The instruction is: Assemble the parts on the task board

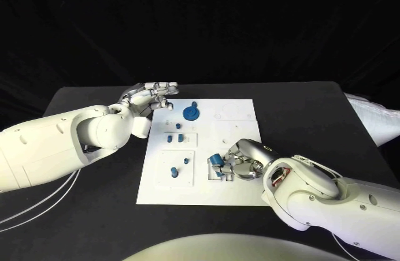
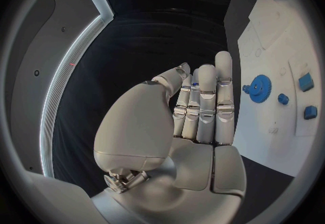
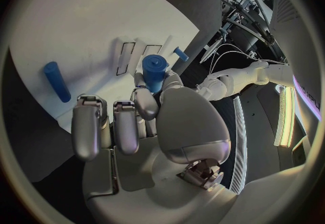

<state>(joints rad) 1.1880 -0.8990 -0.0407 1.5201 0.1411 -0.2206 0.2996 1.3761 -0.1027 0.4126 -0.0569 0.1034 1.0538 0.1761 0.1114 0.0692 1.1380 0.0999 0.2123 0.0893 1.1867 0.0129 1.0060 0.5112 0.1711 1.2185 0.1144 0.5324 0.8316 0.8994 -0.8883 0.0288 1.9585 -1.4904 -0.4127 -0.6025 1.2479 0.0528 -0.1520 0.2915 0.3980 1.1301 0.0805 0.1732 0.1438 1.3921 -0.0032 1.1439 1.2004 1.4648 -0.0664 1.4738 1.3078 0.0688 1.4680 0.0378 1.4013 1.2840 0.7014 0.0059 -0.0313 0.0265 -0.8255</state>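
The left hand (image 1: 155,97) is up off the counter (image 1: 83,99) at the far left corner of the board (image 1: 237,186). Its fingers (image 2: 206,99) are straight and close together, and it holds nothing. A blue gear (image 1: 192,111) lies on the board just beside this hand. Small blue parts (image 1: 173,138) lie nearer the middle. The right hand (image 1: 240,163) is low over the board's near right part. It pinches a blue peg (image 3: 154,71). A blue bar (image 3: 57,81) lies flat beside it.
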